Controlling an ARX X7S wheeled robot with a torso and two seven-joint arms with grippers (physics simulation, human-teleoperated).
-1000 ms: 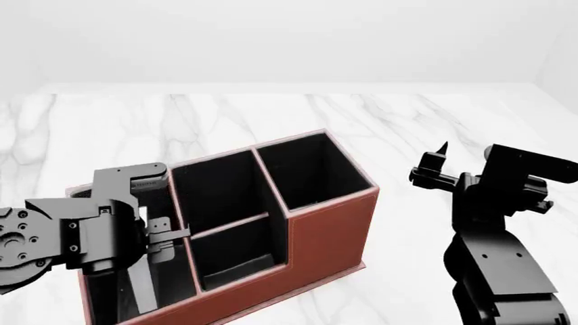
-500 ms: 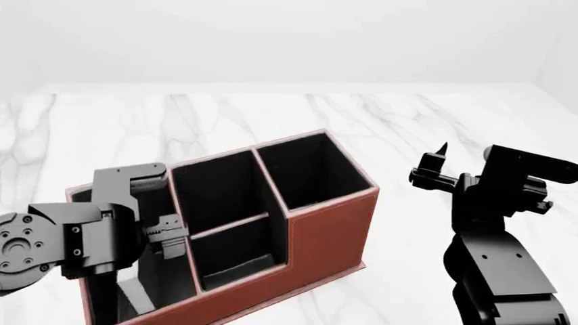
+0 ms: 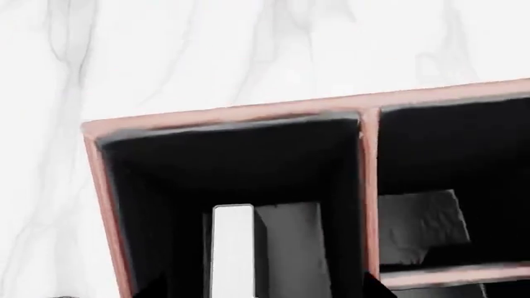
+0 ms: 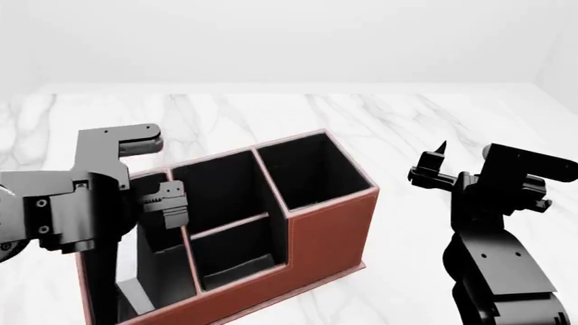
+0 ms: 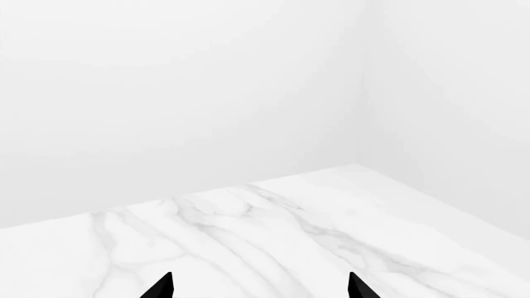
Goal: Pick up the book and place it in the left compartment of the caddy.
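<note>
The reddish-brown caddy (image 4: 325, 230) stands on the marble table. The book (image 4: 164, 277) stands on edge inside the left compartment (image 4: 118, 284). In the left wrist view its white page edges (image 3: 233, 248) and dark cover show at the bottom of that slot (image 3: 232, 161). My left gripper (image 4: 156, 203) hangs above the slot with its jaws spread and nothing between them; both fingertips show. My right gripper (image 4: 430, 169) is open and empty, held above the table to the right of the caddy, and it also shows in the right wrist view (image 5: 258, 288).
The caddy's divided middle slots (image 4: 226, 203) and its tall square end slot (image 4: 312, 172) lie right of the left compartment. A grey patch (image 3: 422, 230) lies at the bottom of one middle slot. The white marble table (image 4: 271, 115) stretches back to a plain white wall.
My left gripper has risen out of the left compartment and drawn back a little to the left, leaving the book standing in the slot. The right arm has not moved.
</note>
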